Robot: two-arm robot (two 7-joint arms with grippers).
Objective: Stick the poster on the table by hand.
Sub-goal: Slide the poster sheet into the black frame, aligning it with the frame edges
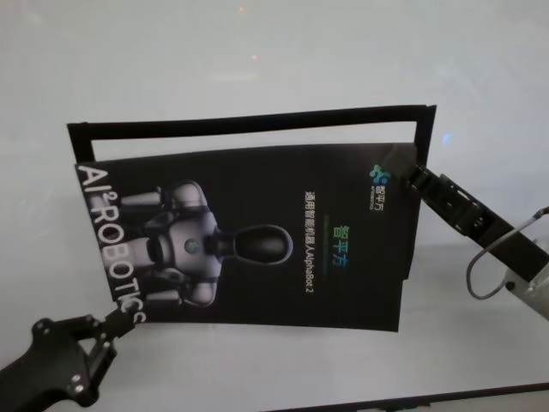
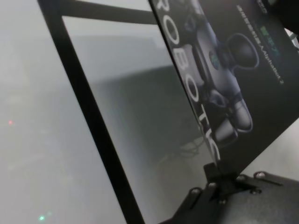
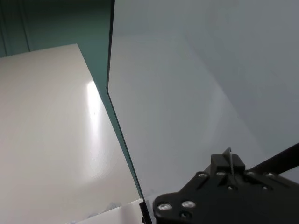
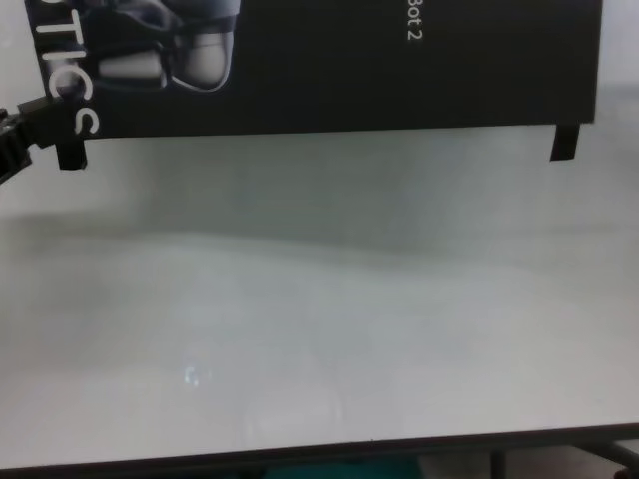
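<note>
The poster (image 1: pixel 257 240), black with a grey-white robot and white lettering, hangs above the white table (image 1: pixel 257 51), held at two opposite corners. My left gripper (image 1: pixel 120 324) is shut on its near left corner, by the lettering. My right gripper (image 1: pixel 410 174) is shut on its far right corner. In the left wrist view the fingertips (image 2: pixel 217 170) pinch the poster (image 2: pixel 233 70) at its edge. In the right wrist view the gripper (image 3: pixel 229 163) holds the sheet edge-on. In the chest view the poster (image 4: pixel 349 60) casts a shadow on the table (image 4: pixel 319 329).
Narrow black strips (image 1: pixel 257 123) lie on the table as a frame behind and beside the poster; one shows in the left wrist view (image 2: pixel 93 121). In the chest view the strips' ends show past the poster's near edge. The table's near edge (image 4: pixel 319 454) is close.
</note>
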